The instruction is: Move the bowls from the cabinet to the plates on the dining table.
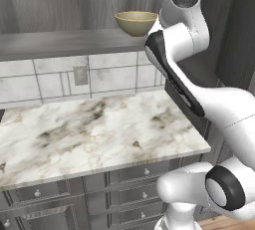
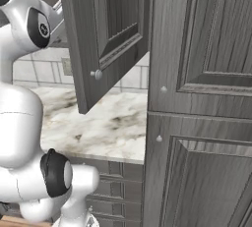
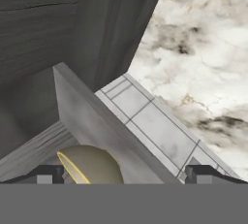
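One glossy tan round bowl with a small foot (image 1: 136,22) is counted on the cabinet shelf. One white-and-brown marble worktop (image 1: 94,132) is seen, one grey wall socket plate (image 1: 80,75), and one open grey wood-grain cabinet door (image 2: 106,34).

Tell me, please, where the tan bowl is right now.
The tan bowl sits on the open cabinet's shelf, near its right end above the marble worktop; in the hand view it lies between the gripper fingertips.
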Robot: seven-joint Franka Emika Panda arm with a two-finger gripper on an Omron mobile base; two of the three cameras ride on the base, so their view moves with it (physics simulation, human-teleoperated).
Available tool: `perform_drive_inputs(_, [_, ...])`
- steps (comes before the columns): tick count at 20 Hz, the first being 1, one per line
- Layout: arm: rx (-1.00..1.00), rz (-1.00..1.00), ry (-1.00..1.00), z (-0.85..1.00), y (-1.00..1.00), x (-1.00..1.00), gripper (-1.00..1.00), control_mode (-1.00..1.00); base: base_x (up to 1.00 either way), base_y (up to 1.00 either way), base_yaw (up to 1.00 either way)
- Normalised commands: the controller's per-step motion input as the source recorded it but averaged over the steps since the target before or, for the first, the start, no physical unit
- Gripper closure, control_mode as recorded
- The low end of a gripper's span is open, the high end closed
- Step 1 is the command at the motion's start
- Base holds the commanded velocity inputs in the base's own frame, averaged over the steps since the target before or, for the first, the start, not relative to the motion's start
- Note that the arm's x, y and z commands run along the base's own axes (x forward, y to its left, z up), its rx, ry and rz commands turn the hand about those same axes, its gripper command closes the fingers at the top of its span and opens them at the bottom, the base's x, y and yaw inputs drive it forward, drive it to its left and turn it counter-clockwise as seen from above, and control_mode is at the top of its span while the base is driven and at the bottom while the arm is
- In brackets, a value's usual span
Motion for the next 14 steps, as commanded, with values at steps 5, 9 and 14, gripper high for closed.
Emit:
perform_drive_inputs(5, [-0.01, 0.00, 0.00, 0.00, 0.00, 0.30, -1.00, -1.00, 0.00, 0.00, 0.00])
perform_drive_inputs(9, [0.00, 0.00, 0.00, 0.00, 0.00, 0.32, -1.00, -1.00, 0.00, 0.00, 0.00])
perform_drive_inputs(14, [0.00, 0.00, 0.00, 0.00, 0.00, 0.29, -1.00, -1.00, 0.00, 0.00, 0.00])
